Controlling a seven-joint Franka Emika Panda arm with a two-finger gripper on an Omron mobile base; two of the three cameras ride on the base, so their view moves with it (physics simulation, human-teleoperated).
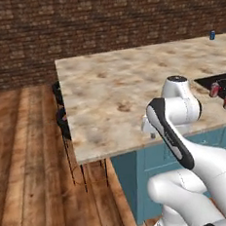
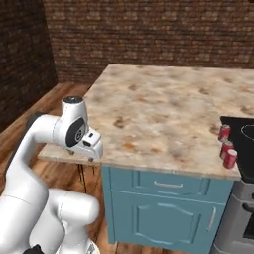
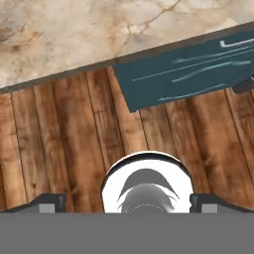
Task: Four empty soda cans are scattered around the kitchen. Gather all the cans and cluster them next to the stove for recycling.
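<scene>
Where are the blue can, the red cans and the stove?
blue soda can (image 1: 212, 35), left base view, its side.
red soda cans (image 2: 227, 149), right base view, middle can's side.
stove (image 2: 237, 130), right base view, black glass near its left edge.

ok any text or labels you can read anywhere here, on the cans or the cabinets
None can be read.
red soda cans beside the stove: any print too small and blurred.
blue soda can at the far counter edge: too small to tell.
teal cabinets: no lettering.
</scene>
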